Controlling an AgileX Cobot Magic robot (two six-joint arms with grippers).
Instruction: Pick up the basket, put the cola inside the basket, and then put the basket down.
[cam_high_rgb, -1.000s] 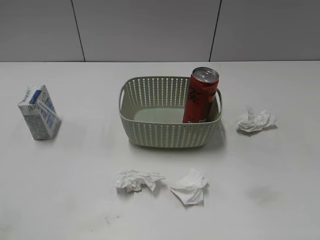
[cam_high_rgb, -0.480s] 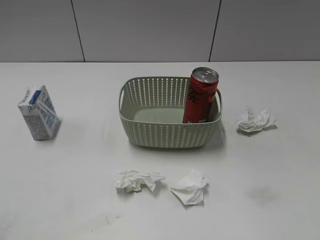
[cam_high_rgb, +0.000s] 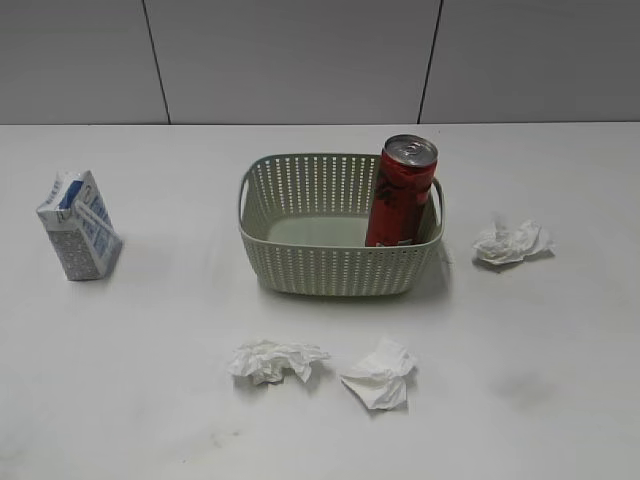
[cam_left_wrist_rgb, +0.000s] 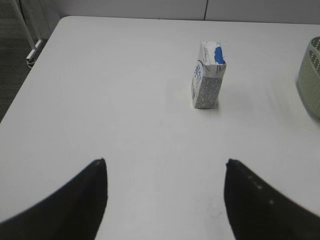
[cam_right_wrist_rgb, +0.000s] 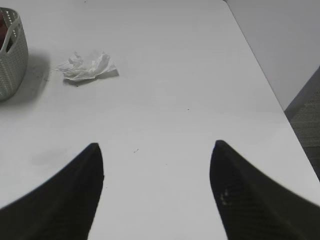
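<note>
The pale green basket (cam_high_rgb: 330, 268) stands on the white table at the middle of the exterior view. The red cola can (cam_high_rgb: 402, 195) stands upright inside it at its right end. Neither gripper shows in the exterior view. My left gripper (cam_left_wrist_rgb: 165, 162) is open and empty over bare table, with the basket's edge (cam_left_wrist_rgb: 312, 75) far to its right. My right gripper (cam_right_wrist_rgb: 156, 145) is open and empty over bare table, with the basket's edge (cam_right_wrist_rgb: 11, 55) far to its left.
A white-and-blue carton (cam_high_rgb: 78, 224) stands at the left, also in the left wrist view (cam_left_wrist_rgb: 207, 75). Crumpled tissues lie right of the basket (cam_high_rgb: 511, 241) and in front of it (cam_high_rgb: 272, 360) (cam_high_rgb: 382, 374). The table's right edge (cam_right_wrist_rgb: 260, 70) shows in the right wrist view.
</note>
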